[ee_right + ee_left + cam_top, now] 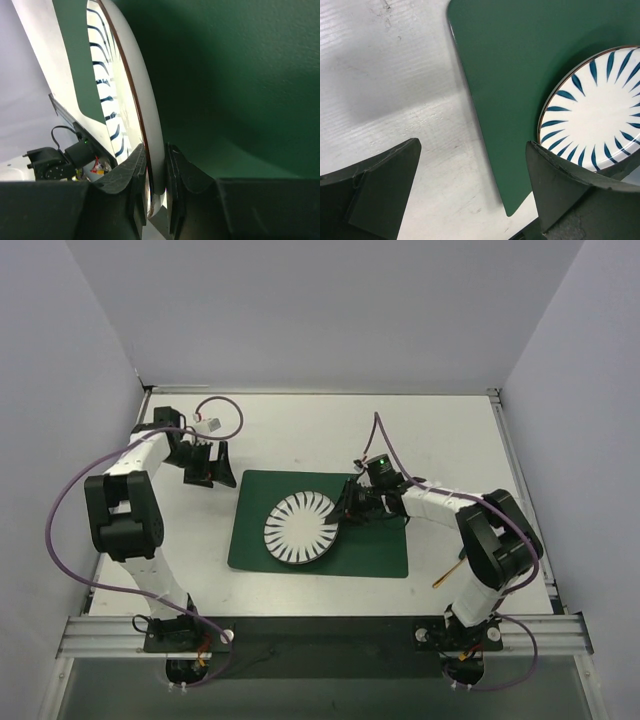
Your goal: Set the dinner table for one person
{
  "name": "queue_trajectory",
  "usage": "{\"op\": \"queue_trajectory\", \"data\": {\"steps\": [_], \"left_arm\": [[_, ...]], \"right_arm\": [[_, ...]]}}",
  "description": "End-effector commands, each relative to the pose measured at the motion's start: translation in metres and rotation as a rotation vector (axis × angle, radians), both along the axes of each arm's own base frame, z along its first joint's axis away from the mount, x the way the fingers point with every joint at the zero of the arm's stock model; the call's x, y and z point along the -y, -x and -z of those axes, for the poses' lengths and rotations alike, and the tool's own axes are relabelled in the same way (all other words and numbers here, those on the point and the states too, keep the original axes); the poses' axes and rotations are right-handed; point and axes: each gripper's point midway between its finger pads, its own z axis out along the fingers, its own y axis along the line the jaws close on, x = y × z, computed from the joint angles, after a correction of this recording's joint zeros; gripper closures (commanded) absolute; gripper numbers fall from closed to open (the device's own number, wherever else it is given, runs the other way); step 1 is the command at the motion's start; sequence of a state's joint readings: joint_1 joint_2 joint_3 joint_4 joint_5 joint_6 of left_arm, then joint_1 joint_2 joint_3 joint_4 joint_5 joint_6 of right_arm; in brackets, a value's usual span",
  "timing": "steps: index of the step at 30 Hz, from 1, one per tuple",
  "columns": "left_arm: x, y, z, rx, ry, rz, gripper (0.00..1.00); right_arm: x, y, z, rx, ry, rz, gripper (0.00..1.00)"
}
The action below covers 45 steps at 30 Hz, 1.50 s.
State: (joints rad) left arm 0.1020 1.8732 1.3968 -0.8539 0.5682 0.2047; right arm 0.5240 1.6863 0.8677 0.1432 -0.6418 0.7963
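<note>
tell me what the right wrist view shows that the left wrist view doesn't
Only right wrist: the right hand shut on the rim of the plate, seen nearly edge-on. Only left wrist: the left hand, open and holding nothing, over the dinner table beside the green placemat. Both: the striped plate and the placemat under it.

One white surface [300, 430] is carrying the set. One dark green placemat [380, 550] is lying on it, and one blue-striped plate [302, 528] is showing over the placemat. One thin orange stick [447, 575] is lying at the right. Two hands are showing: left hand [210, 476] and right hand [348, 508]. Two purple cables [57, 515] are hanging.
</note>
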Motion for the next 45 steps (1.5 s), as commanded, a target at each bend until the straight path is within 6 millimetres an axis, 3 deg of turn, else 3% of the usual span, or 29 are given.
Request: {"op": "queue_trajectory", "data": {"steps": [1,5,11,17,18,19,22,25,27,31,35,39,45], "left_arm": [[0.005,0.003,-0.02,0.067,0.025,0.031,0.03],[0.006,0.008,-0.021,0.069,0.023,0.04,0.03],[0.006,0.012,-0.024,0.071,0.024,0.043,0.03],[0.006,0.014,-0.025,0.069,0.022,0.045,0.03],[0.007,0.016,-0.024,0.066,0.022,0.049,0.03],[0.006,0.017,-0.022,0.06,0.022,0.049,0.03],[0.006,0.02,-0.021,0.053,0.02,0.054,0.03],[0.007,0.02,-0.02,0.054,0.024,0.056,0.03],[0.009,0.02,-0.02,0.05,0.037,0.054,0.03],[0.019,0.027,-0.018,0.039,0.051,0.076,0.03],[0.028,0.034,-0.007,0.036,-0.002,0.106,0.06],[0.042,0.033,0.006,0.073,-0.094,0.166,0.21],[0.043,0.036,0.037,0.023,-0.213,0.184,0.39]], "right_arm": [[0.002,-0.01,-0.02,0.089,-0.075,-0.018,1.0],[0.01,-0.013,-0.013,0.102,-0.058,-0.01,1.0],[0.044,-0.027,0.004,0.159,0.091,0.017,1.0],[0.05,-0.034,0.029,0.135,0.213,-0.028,0.95],[0.053,-0.036,0.034,0.138,0.241,-0.021,0.9],[0.055,-0.039,0.033,0.145,0.256,-0.015,0.74],[0.068,-0.04,0.037,0.15,0.353,-0.017,0.53],[0.092,-0.042,0.04,0.156,0.486,0.024,0.52],[0.098,-0.042,0.034,0.17,0.517,0.037,0.51],[0.095,-0.044,0.025,0.232,0.562,0.034,0.58],[0.089,-0.04,0.03,0.208,0.58,0.031,0.66],[0.086,-0.039,0.03,0.222,0.623,0.019,0.74],[0.089,-0.029,0.021,0.234,0.68,0.007,0.87]]}}
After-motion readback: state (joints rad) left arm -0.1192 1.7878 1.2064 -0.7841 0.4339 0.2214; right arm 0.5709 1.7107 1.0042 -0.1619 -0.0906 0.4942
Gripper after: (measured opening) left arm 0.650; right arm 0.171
